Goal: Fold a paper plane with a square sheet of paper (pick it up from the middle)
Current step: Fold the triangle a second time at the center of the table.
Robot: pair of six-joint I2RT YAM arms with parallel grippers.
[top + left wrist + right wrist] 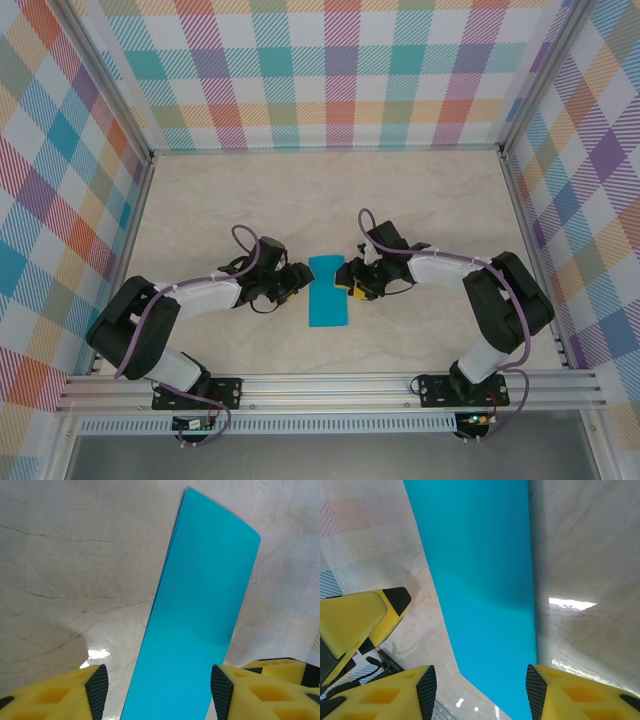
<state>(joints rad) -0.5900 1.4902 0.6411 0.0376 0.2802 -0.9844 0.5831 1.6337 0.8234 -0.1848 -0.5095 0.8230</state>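
Teal-blue, the square sheet of paper point(329, 291) lies flat at the centre of the marble-patterned tabletop point(300, 200), folded to a narrow strip running up-frame in the top view. The left gripper point(291, 284) sits at the strip's left long edge and the right gripper point(350, 279) at its right edge. From above the jaw gaps are too small to judge; the wrist views settle them.

Left wrist view: the left gripper point(159, 692) has its jaws apart, with the sheet point(200, 620) lying between the pads and clamped by neither. Doubled layers show along the strip's left edge, a detail too fine for the top view.

Right wrist view: the right gripper point(481, 692) is likewise apart, with the sheet point(480, 570) between its pads. A yellow finger point(355, 625) of the left gripper stands at mid-left, near the paper.

Each gripper occupies one flank of the strip. Open tabletop extends above the strip to the checked walls point(340, 70), and an aluminium rail point(330, 385) bounds the lower edge.
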